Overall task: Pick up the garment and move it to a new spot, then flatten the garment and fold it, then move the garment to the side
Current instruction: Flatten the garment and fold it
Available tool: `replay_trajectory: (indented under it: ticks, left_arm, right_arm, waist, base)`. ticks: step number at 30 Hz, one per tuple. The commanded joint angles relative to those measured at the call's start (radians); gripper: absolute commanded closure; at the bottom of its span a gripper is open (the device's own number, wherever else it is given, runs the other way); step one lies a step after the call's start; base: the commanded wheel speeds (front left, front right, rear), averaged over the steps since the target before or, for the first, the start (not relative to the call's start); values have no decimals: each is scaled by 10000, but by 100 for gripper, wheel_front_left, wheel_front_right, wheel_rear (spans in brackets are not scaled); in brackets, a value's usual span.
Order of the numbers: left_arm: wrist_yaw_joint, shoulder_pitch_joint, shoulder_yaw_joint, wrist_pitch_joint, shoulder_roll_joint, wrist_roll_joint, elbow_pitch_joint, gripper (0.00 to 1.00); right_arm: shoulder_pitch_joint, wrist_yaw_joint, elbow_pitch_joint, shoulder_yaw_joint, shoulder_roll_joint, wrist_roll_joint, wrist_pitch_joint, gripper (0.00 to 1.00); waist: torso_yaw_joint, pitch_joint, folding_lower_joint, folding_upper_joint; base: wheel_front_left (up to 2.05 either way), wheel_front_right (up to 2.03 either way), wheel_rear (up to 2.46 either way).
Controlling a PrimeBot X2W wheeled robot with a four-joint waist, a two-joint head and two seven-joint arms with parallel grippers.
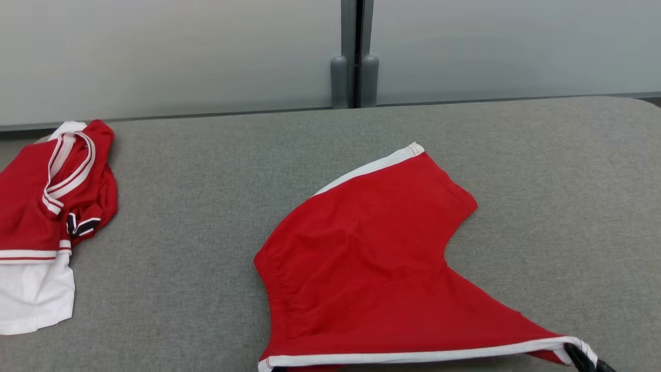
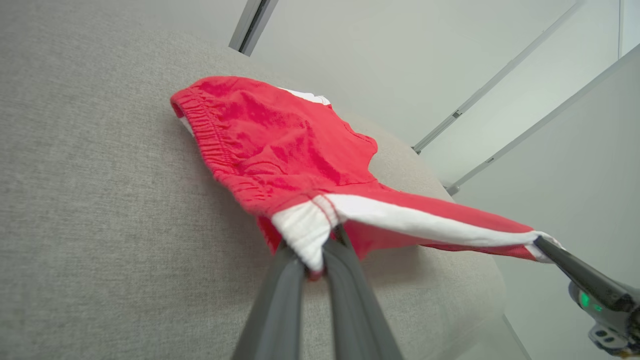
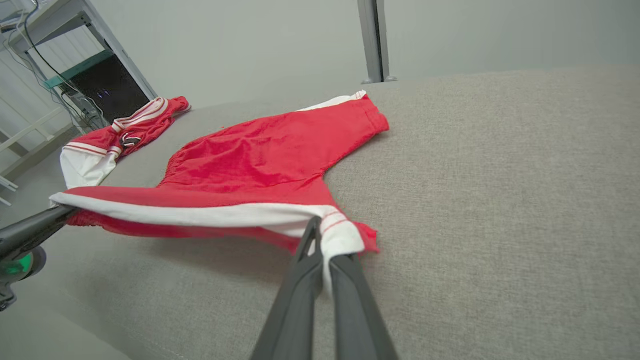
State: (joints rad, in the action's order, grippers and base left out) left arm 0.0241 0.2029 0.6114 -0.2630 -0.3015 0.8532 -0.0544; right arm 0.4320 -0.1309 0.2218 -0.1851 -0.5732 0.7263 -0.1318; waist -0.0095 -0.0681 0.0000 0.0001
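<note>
Shorts (image 1: 361, 248), red fabric with white trim, lie at lower centre of the head view on the grey upholstered surface (image 1: 206, 181). Their near hem is stretched between the left gripper (image 2: 316, 252) and right gripper (image 3: 325, 250), each clamped on a white corner. A crumpled red-and-white shirt (image 1: 41, 206) sits far left.

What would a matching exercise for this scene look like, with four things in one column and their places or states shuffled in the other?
Things:
1. red shorts
2. red and white jersey
3. left end effector
4. right end effector

Places or states:
A. shut on the shorts' leg-hem corner
B. crumpled at the left end of the table
C. spread mid-table, near edge held up
D. shut on the shorts' waistband corner

Pairs: 1-C, 2-B, 3-D, 4-A
</note>
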Motion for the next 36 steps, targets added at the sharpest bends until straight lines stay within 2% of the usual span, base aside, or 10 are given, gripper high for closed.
replay_trajectory:
  ticks: [1,4,11,15,16,21,28,36]
  left_arm:
    - [-10,-68,-77,36,-55,-9,-86,100]
    - [-31,-492,-74,250,-113,-35,-291,100]
    - [-200,-1999,-174,1137,17,240,-899,100]
    - [-342,-3095,-103,1795,273,468,-888,100]
    - [-374,-3616,-61,2099,462,565,-802,100]
    - [-398,-4700,-24,2600,926,792,-444,100]
    - [-556,-5773,95,3071,1390,999,487,100]
    - [-748,-6437,76,3304,1630,1211,1418,100]
  right_arm:
    - [-169,3,90,135,-45,-96,117,100]
    - [-912,3,323,347,-32,-104,514,100]
    - [-4002,3,-66,140,-876,79,1923,100]
    - [-6001,3,-839,-78,-1415,505,2794,100]
    - [-6940,1,-1275,-407,-1706,501,3223,100]
    - [-8917,3,-2442,-1250,-1835,910,3965,100]
    - [-10668,3,-3794,-2067,-1960,1162,4404,100]
    - [-11589,3,-4301,-2905,-2242,1444,4676,100]
  waist:
    - [244,-318,0,-1]
    - [508,-877,0,-1]
    - [1412,-2380,0,-1]
    - [1913,-3000,0,-1]
    - [2127,-3244,0,-1]
    - [2605,-3626,0,-1]
    - [3042,-3909,0,-1]
    - [3136,-4143,0,-1]
  base:
    - [0,0,0]
    - [0,0,0]
    - [0,0,0]
    - [0,0,0]
    - [0,0,0]
    - [0,0,0]
    - [0,0,0]
    - [0,0,0]
